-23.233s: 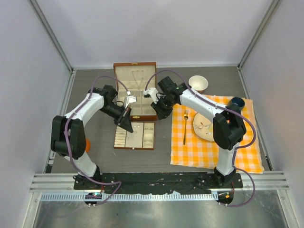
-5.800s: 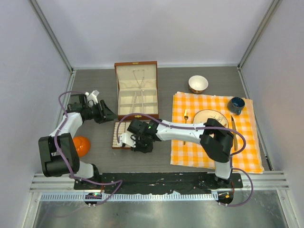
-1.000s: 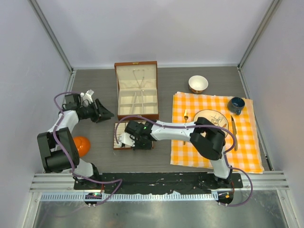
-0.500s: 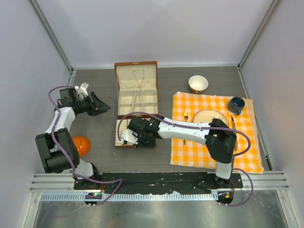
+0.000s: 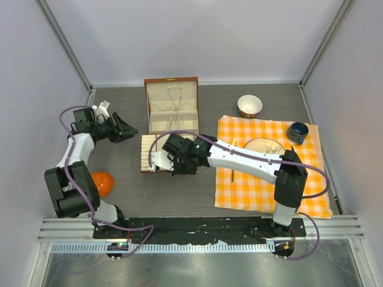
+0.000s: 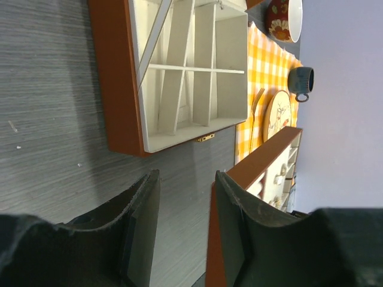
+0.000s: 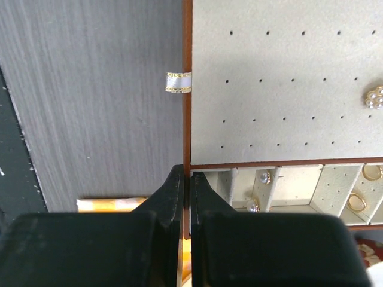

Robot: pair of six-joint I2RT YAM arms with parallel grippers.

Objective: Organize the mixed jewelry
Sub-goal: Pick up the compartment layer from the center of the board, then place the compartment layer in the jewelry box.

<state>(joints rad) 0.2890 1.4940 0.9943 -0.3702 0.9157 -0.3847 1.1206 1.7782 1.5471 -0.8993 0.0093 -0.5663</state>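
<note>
R gripper: clenched tight on brown edge of cream-lined brown-rimmed tray, fingers pinching rim where perforated panel meets row of small compartments. Small white ribbon tab w/ gold edging on same rim, just beyond fingertips.

Mixed jewelry: in tray, plus a necklace hanging in box lid. Pale pearl-like stud on perforated panel at far R of wrist view; tiny sparkly studs and a couple of rings in the compartments. Too small to tell apart in top view.

From above: tray just in front of open brown wooden box w/ cream dividers, R arm reaching across from the cloth side. Lifted off table.

L gripper: released, jaws partway apart, nothing between them, over dark grey table to L of box. Box and tray edge both in its wrist view.

Elsewhere: orange ball by L arm base; yellow checked cloth w/ patterned plate, gold fork, dark blue mug; floral bowl behind cloth.
</note>
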